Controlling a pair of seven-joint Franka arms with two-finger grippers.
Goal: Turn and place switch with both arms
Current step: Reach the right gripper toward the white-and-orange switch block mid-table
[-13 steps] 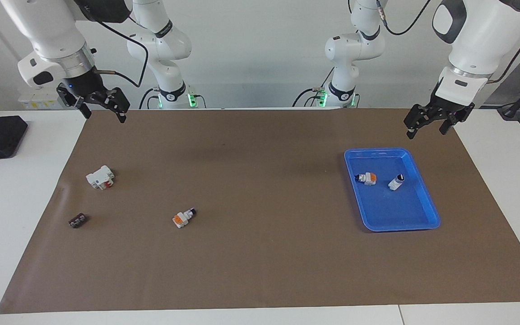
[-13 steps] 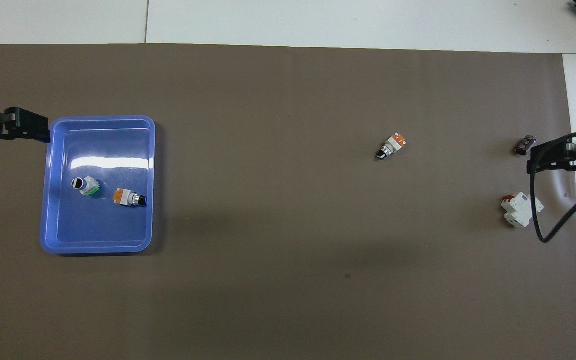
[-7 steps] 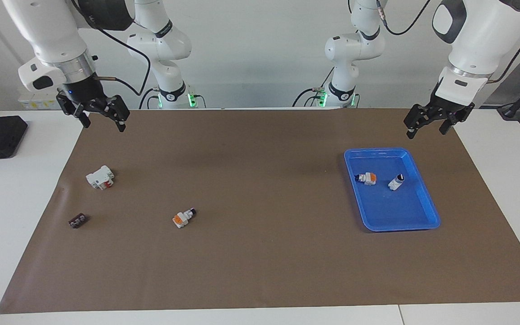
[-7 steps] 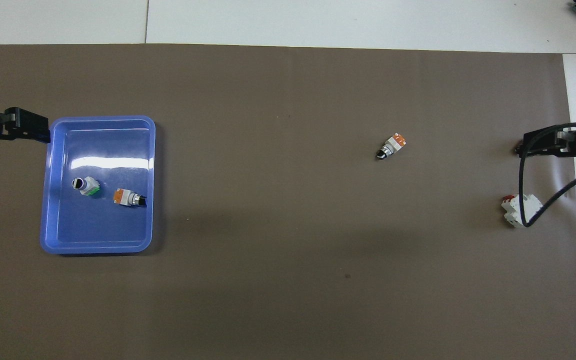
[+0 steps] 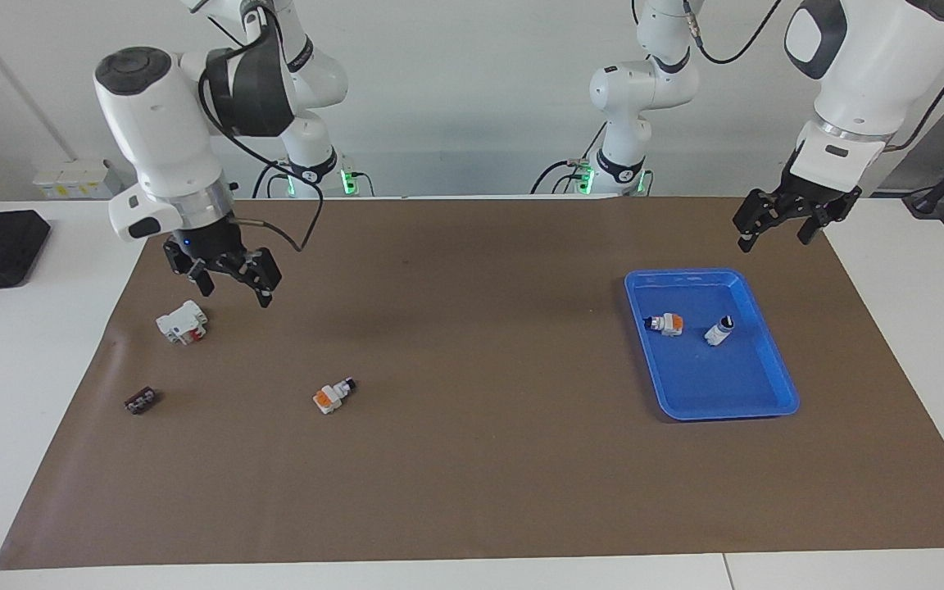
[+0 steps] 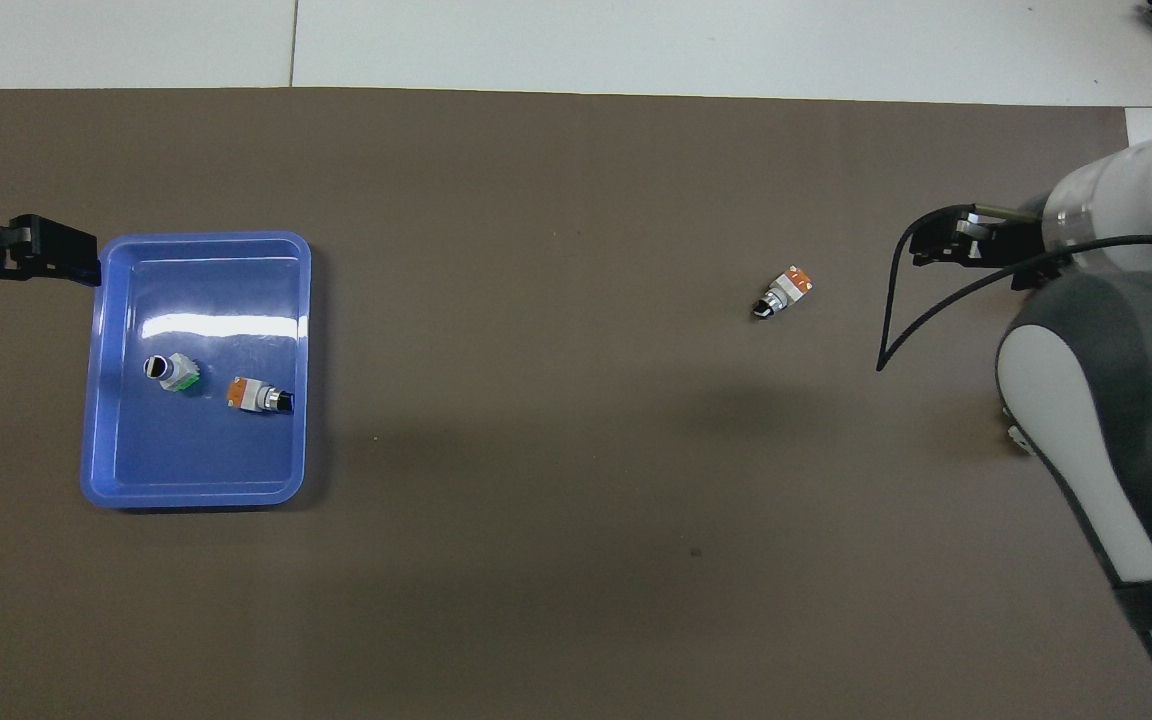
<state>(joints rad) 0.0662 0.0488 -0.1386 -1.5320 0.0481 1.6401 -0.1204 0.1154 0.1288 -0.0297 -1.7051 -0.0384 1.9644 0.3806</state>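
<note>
While the switch (image 5: 333, 397) lies on its side on the brown mat of the surface (image 5: 472, 459), well apart from everything else, neither arm has hold of anything. The right gripper (image 5: 231, 285) hangs open in the air nearer the switch than the larger white block with red parts (image 5: 182, 321), and the switch sits farther from the robots than that block. The left gripper (image 5: 773, 229) waits open above the mat by the blue tray (image 5: 775, 373), at the left arm's end of the surface. In the tray lie a second orange-and-white switch (image 5: 665, 324) and a white cylinder with a black tip (image 5: 719, 329).

The main risk, judging from this layout, is an early descent: the right gripper is not yet over the switch, and a descent from here would meet the bare mat instead. The switch is small and lies at a slant, so jaws lined up badly with its body could nudge it or roll it away rather than clamp it. A small dark part (image 5: 140, 401) also lies on the mat toward the right arm's end and could be mistaken for the target.
</note>
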